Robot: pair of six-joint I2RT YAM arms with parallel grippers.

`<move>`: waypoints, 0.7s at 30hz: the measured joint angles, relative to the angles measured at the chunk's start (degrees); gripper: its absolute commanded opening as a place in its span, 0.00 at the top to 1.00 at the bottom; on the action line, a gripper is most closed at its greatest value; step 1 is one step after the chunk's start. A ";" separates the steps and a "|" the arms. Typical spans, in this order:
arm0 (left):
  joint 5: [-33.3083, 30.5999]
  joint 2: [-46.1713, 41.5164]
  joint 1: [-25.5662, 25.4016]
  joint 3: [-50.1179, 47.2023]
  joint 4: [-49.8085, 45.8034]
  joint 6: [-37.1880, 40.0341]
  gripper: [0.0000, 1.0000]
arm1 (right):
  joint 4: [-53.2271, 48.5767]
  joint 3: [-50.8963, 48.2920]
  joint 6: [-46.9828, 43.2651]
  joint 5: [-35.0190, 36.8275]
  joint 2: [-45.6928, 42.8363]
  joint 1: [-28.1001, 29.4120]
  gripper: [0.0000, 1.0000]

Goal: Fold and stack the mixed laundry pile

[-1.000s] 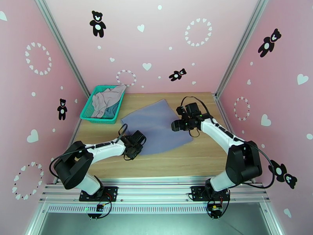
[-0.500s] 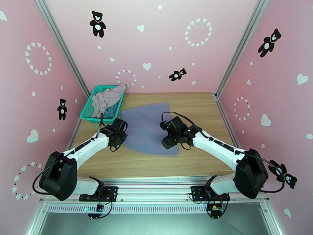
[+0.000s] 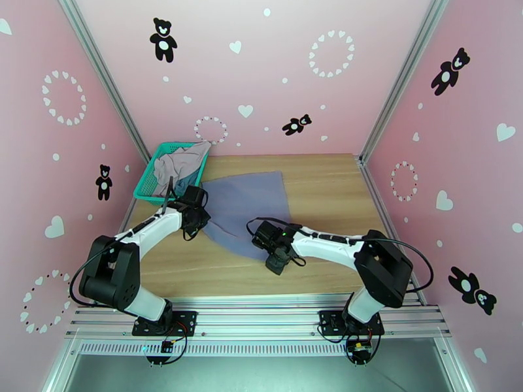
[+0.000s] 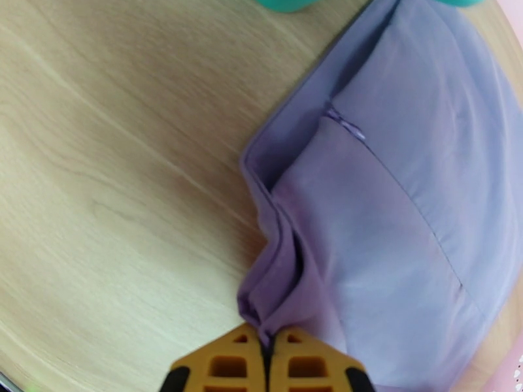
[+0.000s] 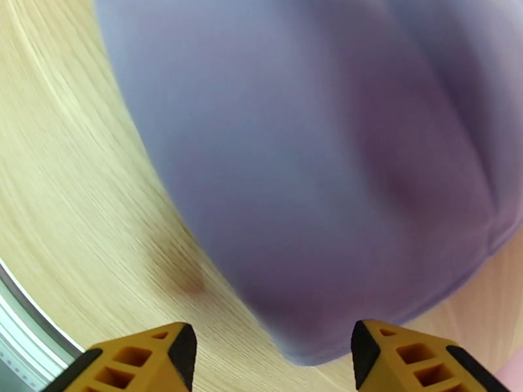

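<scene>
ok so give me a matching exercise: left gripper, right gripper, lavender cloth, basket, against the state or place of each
1 left gripper
2 right gripper
3 cloth
4 basket

a green, far left corner of the table
b shut on the cloth's edge
c open at the cloth's near corner
d lying on the table between the arms

Pairs: 1-b, 2-c, 3-d, 4-a
</scene>
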 measured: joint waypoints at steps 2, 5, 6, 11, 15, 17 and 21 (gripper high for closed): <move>0.04 0.26 0.09 0.17 -0.02 0.52 1.00 | -0.70 0.00 0.33 0.68 0.00 0.00 0.34; 0.33 0.42 0.17 0.42 -0.04 1.05 1.00 | -1.42 0.02 0.39 1.14 0.04 0.09 0.38; 0.46 0.42 0.17 0.50 -0.02 1.11 1.00 | -1.51 0.02 0.44 1.25 0.13 0.11 0.40; 0.87 0.52 0.17 1.11 -0.11 1.55 1.00 | -1.77 0.57 0.57 1.36 2.16 0.11 0.50; 1.03 0.52 0.17 1.73 -0.26 1.55 1.00 | -2.36 1.84 0.13 1.22 5.14 0.11 0.59; 1.07 0.52 0.17 1.77 -0.33 1.55 1.00 | -3.43 3.17 -0.59 0.85 6.54 0.24 0.69; 1.07 0.50 0.17 1.77 -0.46 1.55 1.00 | -7.02 6.58 -1.62 -0.55 9.60 0.72 0.86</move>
